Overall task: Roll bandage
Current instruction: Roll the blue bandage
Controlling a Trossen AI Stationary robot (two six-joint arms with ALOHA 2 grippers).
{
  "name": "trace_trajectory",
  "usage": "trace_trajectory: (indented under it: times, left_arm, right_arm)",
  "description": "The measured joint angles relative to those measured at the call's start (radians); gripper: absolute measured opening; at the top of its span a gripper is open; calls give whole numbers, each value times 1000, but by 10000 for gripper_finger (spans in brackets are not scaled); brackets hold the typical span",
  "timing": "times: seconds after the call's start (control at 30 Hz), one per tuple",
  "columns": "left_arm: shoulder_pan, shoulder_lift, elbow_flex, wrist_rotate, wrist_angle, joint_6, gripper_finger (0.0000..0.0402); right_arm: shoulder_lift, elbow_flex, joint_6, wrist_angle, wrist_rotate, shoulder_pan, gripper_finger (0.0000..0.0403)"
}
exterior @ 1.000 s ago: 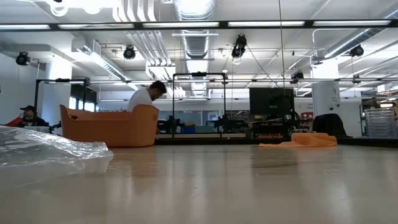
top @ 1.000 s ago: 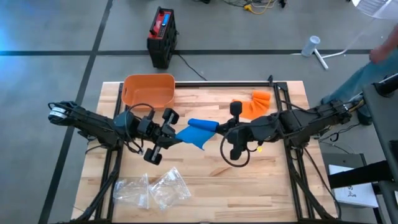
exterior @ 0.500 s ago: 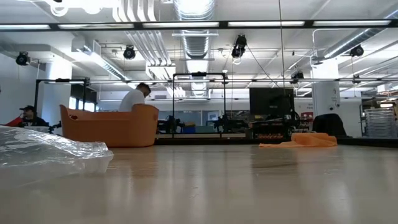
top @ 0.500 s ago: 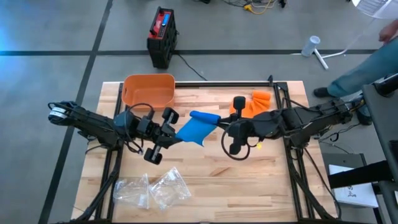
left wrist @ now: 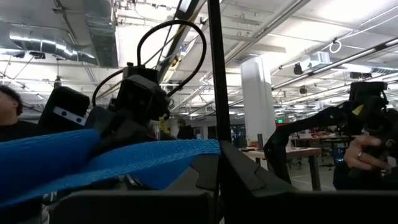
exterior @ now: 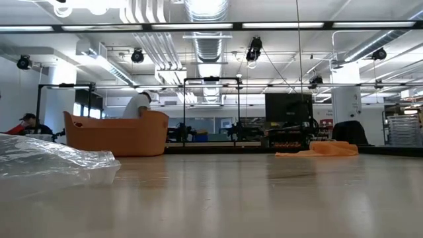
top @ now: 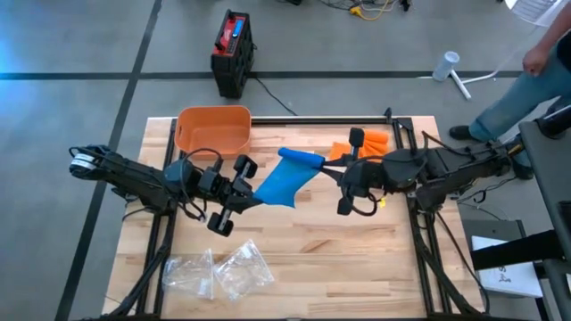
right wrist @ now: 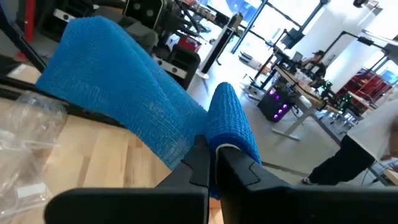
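Wooden table in an open workshop, 2 grippers pinching 1 blue bandage

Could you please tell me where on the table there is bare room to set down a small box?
Bare wood lies along the near edge of the table, right of the clear plastic bags, and at the far edge between the orange basket and the orange cloth. The middle is crowded: left gripper and right gripper stretch the blue bandage there, beside the orange basket.
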Motion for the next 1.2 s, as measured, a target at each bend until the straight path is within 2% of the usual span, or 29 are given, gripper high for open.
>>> trace_trajectory:
  times: [0.17,0.23,0.43,0.67,0.8,0.97,1.13,1.2]
  left_arm:
    - [0,-16,0,-4,10,-14,0]
    - [0,-18,0,-36,9,-15,0]
    - [18,-23,0,-227,127,-16,0]
    - [78,-30,67,-200,38,-17,0]
    - [100,-21,107,-201,-60,-17,0]
    - [111,-21,120,-274,-87,-17,0]
    - [114,-34,119,-283,-106,-26,0]
    - [109,-34,119,-273,-108,-42,0]
  right_arm:
    - [-5,-18,3,7,0,-2,2]
    - [-8,-20,6,24,-1,-2,2]
    - [-12,-20,-1,22,0,-2,2]
    - [34,-24,6,-9,-10,-2,2]
    - [54,-24,11,-11,-101,-2,2]
    - [54,-24,39,-27,-152,0,2]
    - [40,-24,52,-47,-152,0,2]
    - [33,-24,51,-47,-119,0,2]
